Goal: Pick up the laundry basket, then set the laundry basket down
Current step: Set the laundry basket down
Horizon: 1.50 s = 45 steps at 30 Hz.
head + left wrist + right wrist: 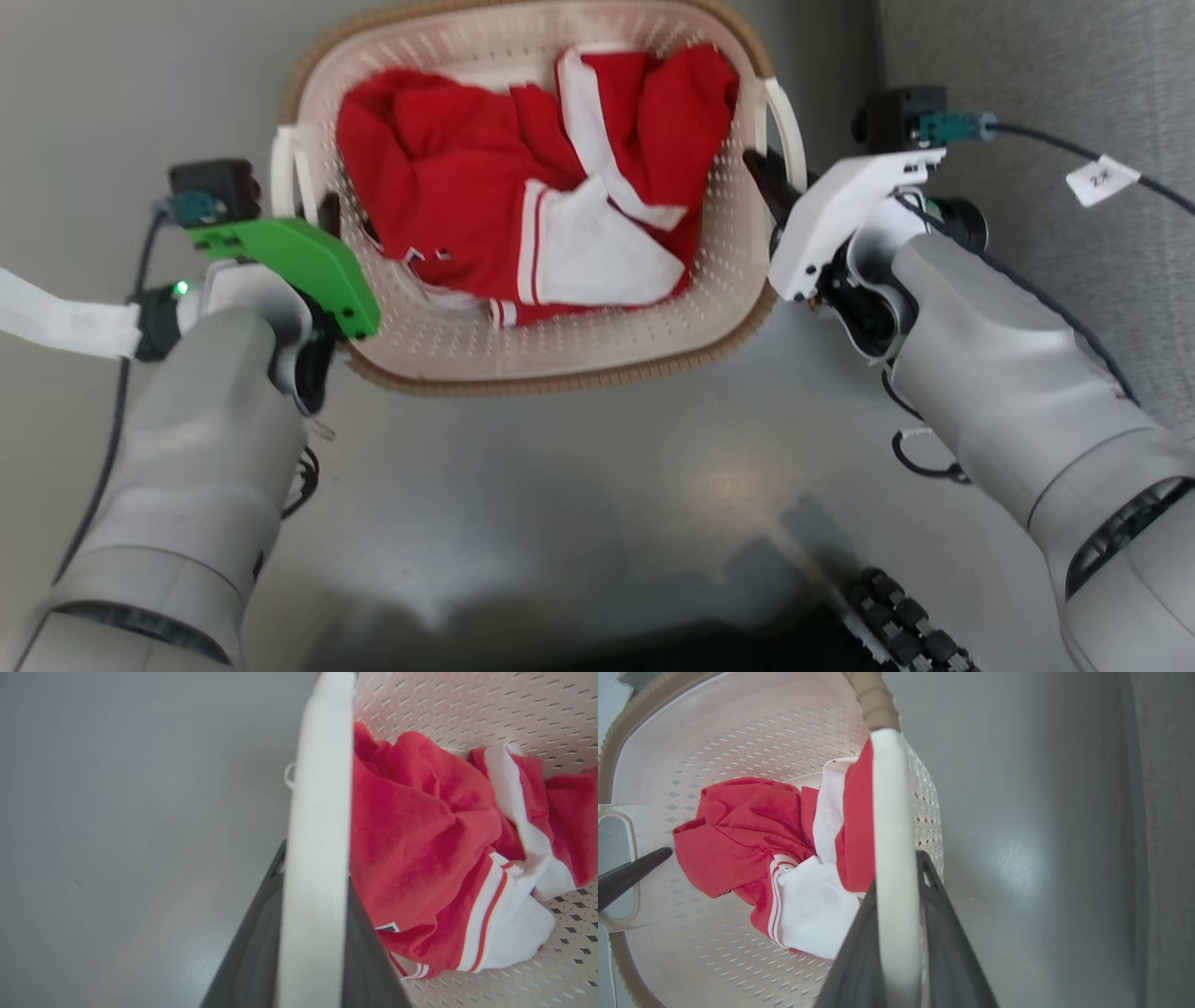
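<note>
The laundry basket (560, 378) sits over grey floor (607, 485); the left gripper (313, 210) pinches its left handle (283, 173), the right gripper (770, 177) its right handle (789, 131). Uneven lifting by the 2 arms could tilt it, slipping a handle.

Head camera is looking down on the laundry basket (560, 381). Wrist cameras are sitting close against left handle (317, 858) and right handle (892, 858), facing inward; all three are sharing the red-and-white garment (448, 177).
</note>
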Tool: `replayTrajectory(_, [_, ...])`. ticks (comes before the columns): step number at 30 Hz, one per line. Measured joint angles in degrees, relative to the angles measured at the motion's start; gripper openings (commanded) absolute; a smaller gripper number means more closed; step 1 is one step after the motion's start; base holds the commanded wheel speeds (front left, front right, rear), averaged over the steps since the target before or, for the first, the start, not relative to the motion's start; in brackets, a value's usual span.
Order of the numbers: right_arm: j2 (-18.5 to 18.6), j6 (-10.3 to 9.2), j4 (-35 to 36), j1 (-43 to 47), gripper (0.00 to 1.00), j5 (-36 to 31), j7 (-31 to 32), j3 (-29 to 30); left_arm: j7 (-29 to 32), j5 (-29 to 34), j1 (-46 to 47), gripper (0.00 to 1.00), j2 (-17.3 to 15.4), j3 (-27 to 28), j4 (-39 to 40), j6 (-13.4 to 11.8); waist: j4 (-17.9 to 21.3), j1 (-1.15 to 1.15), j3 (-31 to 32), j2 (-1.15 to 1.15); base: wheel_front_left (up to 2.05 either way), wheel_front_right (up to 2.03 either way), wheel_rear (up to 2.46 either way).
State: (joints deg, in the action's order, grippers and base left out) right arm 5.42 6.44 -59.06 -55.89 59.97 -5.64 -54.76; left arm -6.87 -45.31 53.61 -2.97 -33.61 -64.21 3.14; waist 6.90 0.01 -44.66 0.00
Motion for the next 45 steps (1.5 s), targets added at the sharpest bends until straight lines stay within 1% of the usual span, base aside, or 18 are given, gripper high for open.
replayTrajectory(5, [0.1,-0.03,0.4,-2.0,0.00,-0.3,-1.6,-0.4,-1.0,0.0,1.9,0.00,-0.3,0.2,0.0,-0.1,-0.2,0.00,-3.7,0.00,0.00,0.00,0.00])
replayTrajectory(14, [0.1,-0.03,0.3,-2.7,0.00,-0.5,-3.7,-1.0,-2.9,0.4,3.0,0.00,-0.5,-0.1,-0.5,-0.1,-0.4,0.00,-8.4,0.00,0.00,0.00,0.00])
replayTrajectory(31, [-0.1,-0.03,-0.6,-2.7,0.00,0.6,-4.9,-1.7,-4.4,0.8,4.9,0.00,-0.3,-0.7,-2.2,0.9,-0.4,0.00,-10.8,0.00,0.00,0.00,0.00])
replayTrajectory(32, [-0.1,-0.03,-0.7,-2.8,0.04,0.7,-4.9,-1.7,-4.4,0.8,5.0,0.15,-0.3,-0.7,-2.2,0.9,-0.4,0.00,-10.9,0.00,0.00,0.00,0.00])
replayTrajectory(33, [-0.1,-0.02,-0.8,-2.8,0.22,0.8,-4.9,-1.8,-4.5,0.8,5.1,0.50,-0.3,-0.8,-2.3,0.9,-0.4,0.00,-10.9,0.00,0.00,0.00,0.00])
replayTrajectory(34, [-0.2,0.02,-0.9,-2.9,0.53,1.0,-5.0,-1.8,-4.5,0.9,5.1,1.00,-0.2,-1.1,-2.5,0.9,-0.4,0.00,-10.9,0.00,0.00,0.00,0.00])
replayTrajectory(35, [-0.3,0.09,-1.0,-3.0,1.00,1.2,-5.2,-1.8,-4.5,1.1,5.1,1.00,0.0,-1.3,-3.0,1.0,-0.4,0.00,-10.9,0.00,0.00,0.00,0.00])
replayTrajectory(37, [-1.0,0.58,-1.5,-3.4,1.00,1.6,-5.2,-2.0,-4.5,1.2,5.1,1.00,0.1,-1.5,-3.4,1.3,-0.3,0.00,-10.9,0.00,0.00,0.00,0.00])
replayTrajectory(40, [-1.8,0.62,-1.7,-3.5,1.00,1.7,-5.2,-2.2,-4.5,1.2,5.1,1.00,0.2,-1.6,-3.7,1.4,-0.2,0.00,-10.8,0.00,0.00,0.00,0.00])
replayTrajectory(45, [-1.8,0.62,-2.3,-3.5,1.00,2.2,-5.2,-2.5,-4.5,1.2,5.1,1.00,0.3,-1.7,-4.1,1.4,-0.2,0.00,-10.4,0.00,0.00,0.00,0.00])
